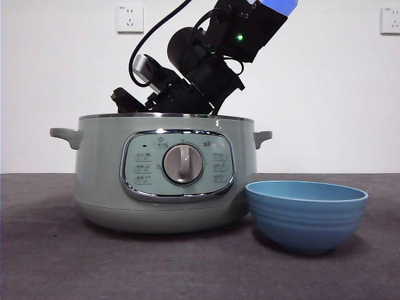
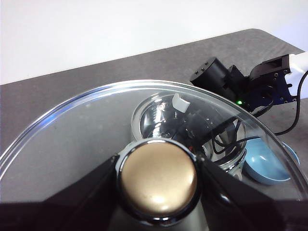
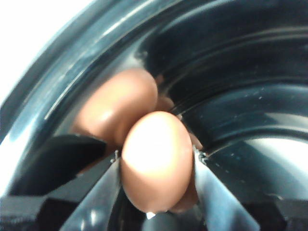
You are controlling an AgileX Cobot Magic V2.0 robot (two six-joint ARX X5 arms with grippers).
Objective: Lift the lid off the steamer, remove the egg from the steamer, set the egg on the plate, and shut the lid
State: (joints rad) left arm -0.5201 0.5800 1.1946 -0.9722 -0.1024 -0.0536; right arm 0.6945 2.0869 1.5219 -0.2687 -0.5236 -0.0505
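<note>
Steamer count is one: a single sage-green steamer (image 1: 165, 181) stands on the dark worktop (image 1: 56, 256), lidless, with one blue ribbed plate (image 1: 306, 214) just beside its base and one grey dial (image 1: 183, 164) on the control panel. Two white wall sockets (image 1: 129, 19) sit on the wall behind. One egg (image 3: 156, 161) is visible, brown-orange, inside the shiny steamer pot; the paler brown shape next to it on the curved wall looks like its reflection.

One glass lid (image 2: 86, 144) is off the pot, carried by the left end effector (image 2: 158, 179), whose two black jaws are pressed against either side of the lid's knob (image 2: 158, 177), the lid held above the worktop and off to the side of the pot.

The right arm slants down from the upper right in the front view, wrist bent, and dips into the steamer mouth. Its right end effector (image 3: 156, 168) has both jaws pinching the egg between them.
</note>
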